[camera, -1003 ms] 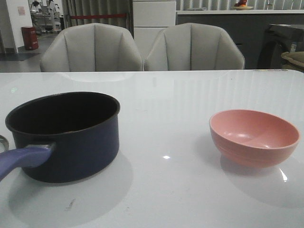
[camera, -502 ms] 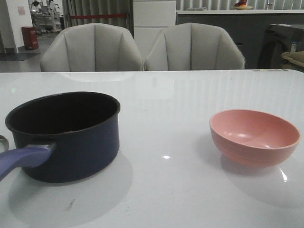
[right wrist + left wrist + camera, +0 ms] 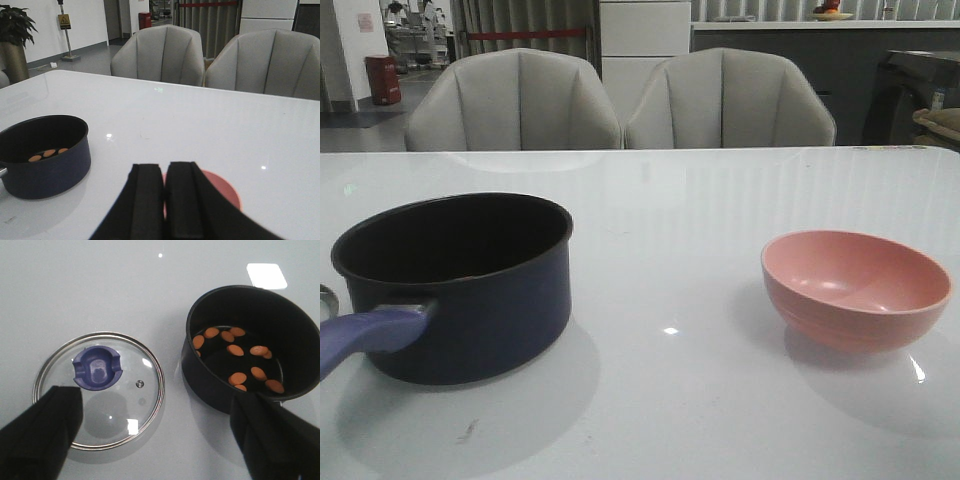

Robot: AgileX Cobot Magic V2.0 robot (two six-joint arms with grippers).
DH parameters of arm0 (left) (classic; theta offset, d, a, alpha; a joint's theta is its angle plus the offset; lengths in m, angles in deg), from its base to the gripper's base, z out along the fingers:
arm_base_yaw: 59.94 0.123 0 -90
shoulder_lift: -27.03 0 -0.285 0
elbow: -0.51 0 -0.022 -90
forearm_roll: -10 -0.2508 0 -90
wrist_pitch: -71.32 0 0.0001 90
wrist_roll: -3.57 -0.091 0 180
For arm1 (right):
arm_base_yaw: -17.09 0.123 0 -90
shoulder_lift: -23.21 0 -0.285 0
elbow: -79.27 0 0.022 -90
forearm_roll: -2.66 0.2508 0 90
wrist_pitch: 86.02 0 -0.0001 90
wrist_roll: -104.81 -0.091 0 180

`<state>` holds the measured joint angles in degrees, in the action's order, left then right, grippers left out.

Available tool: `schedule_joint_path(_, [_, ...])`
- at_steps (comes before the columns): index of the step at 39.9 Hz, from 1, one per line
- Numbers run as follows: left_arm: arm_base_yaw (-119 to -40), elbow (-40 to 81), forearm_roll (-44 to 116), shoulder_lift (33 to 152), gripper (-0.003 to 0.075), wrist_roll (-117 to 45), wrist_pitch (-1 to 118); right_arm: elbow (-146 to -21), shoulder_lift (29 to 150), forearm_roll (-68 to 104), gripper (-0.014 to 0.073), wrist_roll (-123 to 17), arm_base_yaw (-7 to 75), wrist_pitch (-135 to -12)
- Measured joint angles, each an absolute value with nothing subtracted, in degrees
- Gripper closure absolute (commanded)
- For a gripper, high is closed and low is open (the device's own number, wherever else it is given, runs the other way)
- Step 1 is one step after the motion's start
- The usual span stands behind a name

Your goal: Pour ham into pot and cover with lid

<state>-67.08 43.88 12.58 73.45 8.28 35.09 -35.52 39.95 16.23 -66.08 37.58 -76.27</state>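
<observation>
The navy pot (image 3: 455, 290) stands on the white table at the left, its purple-blue handle (image 3: 365, 338) pointing toward the front. Several ham slices (image 3: 235, 350) lie on its black bottom; they also show in the right wrist view (image 3: 48, 153). The glass lid (image 3: 120, 410) with its purple-blue knob (image 3: 97, 367) lies flat on the table beside the pot (image 3: 252, 347). My left gripper (image 3: 155, 402) hovers above, open wide and empty, one finger over the lid, the other at the pot's rim. My right gripper (image 3: 165, 170) is shut and empty, in front of the pink bowl (image 3: 227, 192).
The salmon-pink bowl (image 3: 855, 288) stands empty at the right of the table. Two grey chairs (image 3: 515, 100) stand behind the far edge. A sliver of the lid's rim (image 3: 326, 299) shows at the left edge of the front view.
</observation>
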Motion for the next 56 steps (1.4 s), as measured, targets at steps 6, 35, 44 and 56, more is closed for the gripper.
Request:
schedule_joint_path(6, [-63.05,39.59,12.44,80.92,0.0071,8.61,31.73,-35.52,39.95,16.23,0.0426,-66.08,37.58,-76.27])
schedule_joint_path(35, [-56.56,15.06,11.45,120.9,0.0071,5.69,14.39,-35.52,39.95,16.23,0.0426,-66.08,40.09,-76.27])
schedule_joint_path(44, [-56.56,11.5,11.45,127.82,0.0071,5.42,12.92,-35.52,39.95,16.23,0.0426,-66.08,40.09,-76.27])
schedule_joint_path(56, [-56.56,10.18,11.78,133.66,0.0073,5.05,12.66,-35.52,39.95,16.23,0.0426,-66.08,40.09,-76.27])
